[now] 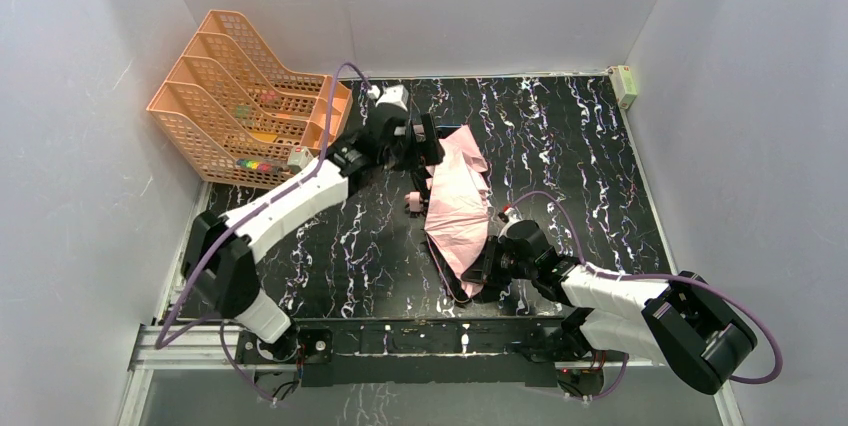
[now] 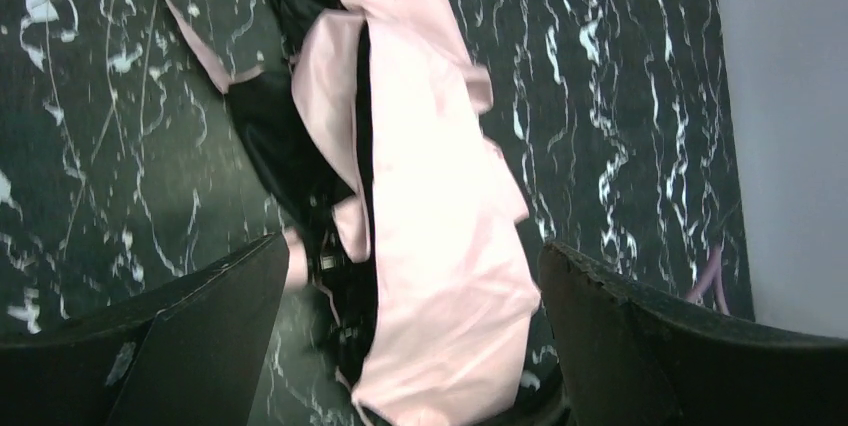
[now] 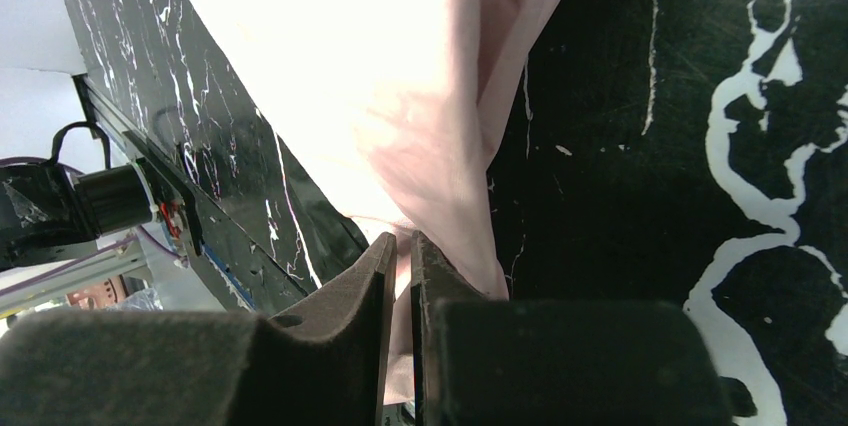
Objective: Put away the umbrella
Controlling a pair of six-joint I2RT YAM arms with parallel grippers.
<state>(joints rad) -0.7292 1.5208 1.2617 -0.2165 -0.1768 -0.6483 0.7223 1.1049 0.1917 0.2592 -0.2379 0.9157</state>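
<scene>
The umbrella point(image 1: 458, 196) lies collapsed but loose on the black marbled table point(image 1: 590, 176), to the right of the orange file rack point(image 1: 240, 96) and well apart from it. Its pale pink fabric faces mostly up, crumpled in long folds. Black fabric and black ribs show along the edge that faces the rack. One end of it points toward the far side of the table, about level with the rack's near end. The other end reaches toward the arm bases, farther from the rack. A small pale handle point(image 1: 412, 203) sits just beside the bundle on its rack side.

The left gripper point(image 1: 428, 141) hangs over the end of the umbrella nearer the rack, with its jaws spread wide. In the left wrist view, the two dark fingers point(image 2: 200, 326) stand on either side of the pink and black folds point(image 2: 440, 246). The left gripper point(image 2: 410, 276) holds nothing, and whether it touches the fabric cannot be told.

The right gripper point(image 1: 480, 274) is at the end of the umbrella farthest from the rack. In the right wrist view the right gripper point(image 3: 400, 246) has its jaws nearly together, pinching a fold of the pink fabric point(image 3: 400, 96), which runs up from between them.
</scene>
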